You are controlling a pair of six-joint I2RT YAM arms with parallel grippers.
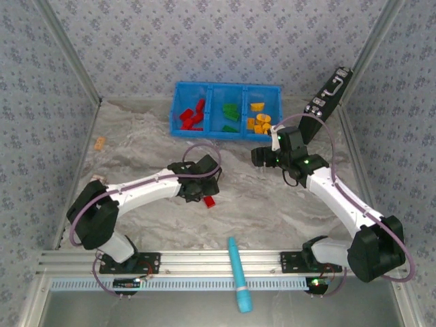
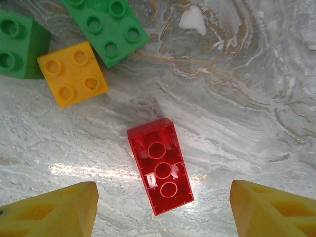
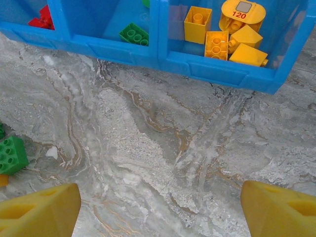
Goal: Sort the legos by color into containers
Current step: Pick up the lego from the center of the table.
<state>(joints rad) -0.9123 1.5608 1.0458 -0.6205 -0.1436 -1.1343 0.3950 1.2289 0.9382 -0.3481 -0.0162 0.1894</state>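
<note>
Left wrist view looks straight down on a glossy red brick point(image 2: 160, 167), a long rectangle lying flat on the marbled grey table point(image 2: 237, 98), with three raised rings in a row on its upward face and its long axis running from 11 to 5 o'clock. The left gripper point(image 2: 161, 212) is spread wide and grips nothing; its yellow fingertips point(image 2: 49, 212) sit at 8 and 4 o'clock of the brick, clear of it on both sides. At 10 o'clock of the red brick lies a square yellow brick point(image 2: 72, 73) with four studs. A green brick point(image 2: 111, 29) touches its upper right edge, and a second green piece point(image 2: 17, 44) sits at its upper left. In the top external view this cluster is near the table's middle, and the blue bin point(image 1: 227, 87) stands at 12 o'clock. The bin's left compartment holds red legos point(image 1: 193, 116), the middle one green legos point(image 1: 230, 116) and the right one yellow legos point(image 1: 259, 121). The right gripper point(image 3: 160, 207) is also wide apart and empty, hanging over bare table just at 6 o'clock of the bin's right compartment. One round yellow piece point(image 3: 242, 12) there is marked 120. A teal cylinder point(image 1: 238, 272) lies at 6 o'clock on the near rail.
</note>
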